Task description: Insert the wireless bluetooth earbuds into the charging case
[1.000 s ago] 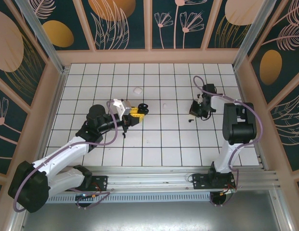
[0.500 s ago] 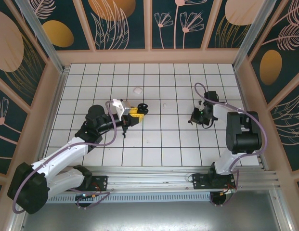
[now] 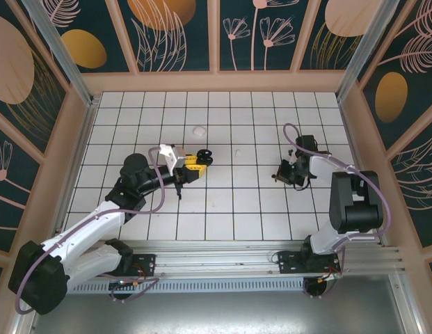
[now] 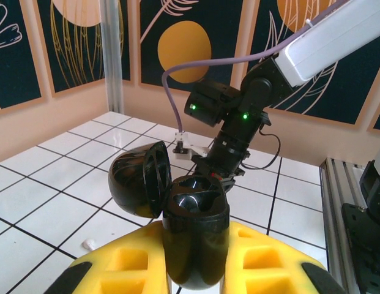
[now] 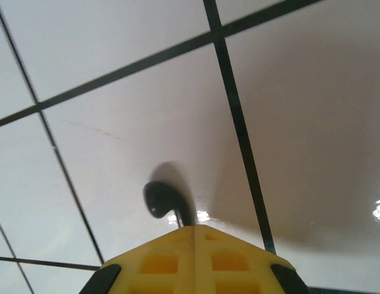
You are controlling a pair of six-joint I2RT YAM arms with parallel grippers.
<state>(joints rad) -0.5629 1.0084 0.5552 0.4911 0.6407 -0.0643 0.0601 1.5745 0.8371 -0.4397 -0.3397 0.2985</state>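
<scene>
The right gripper's closed yellow tips hide the black earbud's stem from you at 6 o'clock; overhead, the whitish speck is too small to identify

This was a robotics lab test cell, not a lived-in room: a left arm and a right arm stood bolted to an aluminium rail at the near edge of a white tiled table, with purple cables looping along them. Printed panels of leaves and orange discs, set in bare wood frames and braced by aluminium posts, boxed the table in on three sides.
</scene>
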